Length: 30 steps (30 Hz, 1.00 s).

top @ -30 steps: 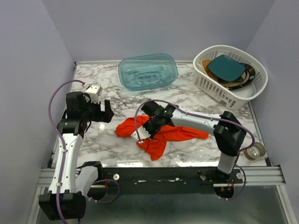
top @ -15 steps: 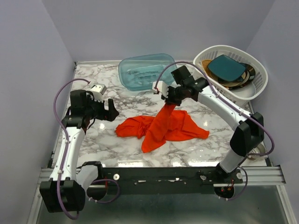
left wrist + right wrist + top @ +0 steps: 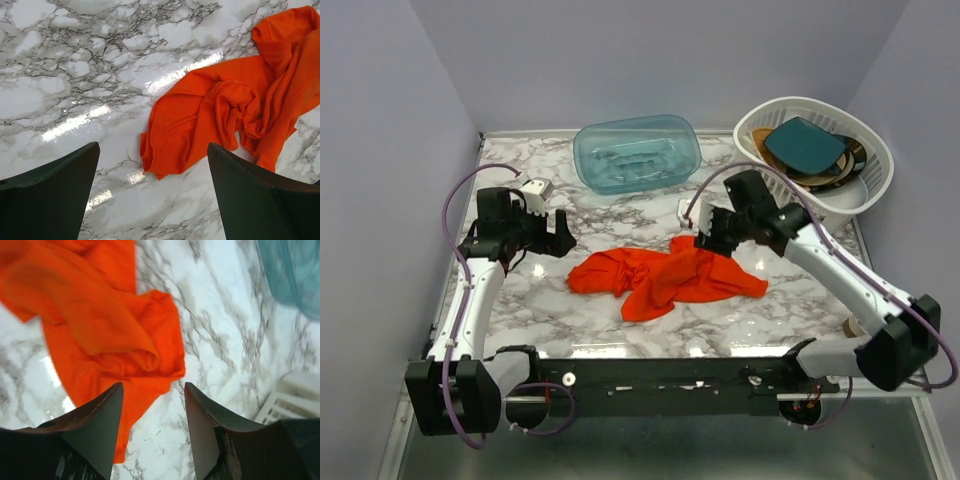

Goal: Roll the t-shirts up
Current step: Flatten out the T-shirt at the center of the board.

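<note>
The t-shirt is lying crumpled on the marble table, near its middle, and its folds are covering one another, so I am not making out a collar or hem. In my left wrist view its right part is running off the frame. In my right wrist view its upper left part is cut off, and the teal tub and white basket are showing only as blurred corners. In the top view my right gripper is blending into its dark wrist. I am holding my left gripper wide open near the shirt's left end, not touching it. I am holding my right gripper parted, with nothing between the fingers, well above the middle of the shirt's back edge
</note>
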Motion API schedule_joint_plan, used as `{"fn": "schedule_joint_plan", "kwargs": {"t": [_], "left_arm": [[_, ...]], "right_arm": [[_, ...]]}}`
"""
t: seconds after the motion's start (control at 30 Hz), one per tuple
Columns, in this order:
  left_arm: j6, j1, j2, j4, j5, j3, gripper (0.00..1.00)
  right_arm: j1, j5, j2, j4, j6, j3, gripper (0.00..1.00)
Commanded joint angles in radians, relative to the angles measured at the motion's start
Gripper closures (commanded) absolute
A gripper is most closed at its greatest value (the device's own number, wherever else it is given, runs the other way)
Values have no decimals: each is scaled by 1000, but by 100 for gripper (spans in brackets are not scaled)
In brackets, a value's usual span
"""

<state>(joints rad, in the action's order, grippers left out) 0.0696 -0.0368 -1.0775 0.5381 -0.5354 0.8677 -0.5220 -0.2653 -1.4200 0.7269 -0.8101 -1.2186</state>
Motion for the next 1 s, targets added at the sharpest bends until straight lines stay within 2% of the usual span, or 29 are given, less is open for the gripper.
{"fn": "schedule_joint_plan", "kwargs": {"t": [0.0, 0.13, 0.27, 0.4, 0.6, 0.97], "left_arm": [[38, 5, 14, -9, -3, 27, 3], [62, 6, 28, -1, 20, 24, 3], [78, 5, 50, 2, 40, 13, 2], [90, 5, 57, 6, 57, -2, 2], [98, 2, 70, 19, 64, -7, 2], [91, -40, 94, 26, 66, -29, 2]], "right_arm": [[-174, -157, 174, 28, -318, 243, 42], [-321, -184, 233, -78, -446, 404, 45], [-365, -222, 207, -225, -587, 487, 47], [-380, -258, 124, -260, -736, 485, 49], [-388, -288, 15, -311, -871, 467, 52], [-385, -258, -88, -317, -939, 447, 55]]}}
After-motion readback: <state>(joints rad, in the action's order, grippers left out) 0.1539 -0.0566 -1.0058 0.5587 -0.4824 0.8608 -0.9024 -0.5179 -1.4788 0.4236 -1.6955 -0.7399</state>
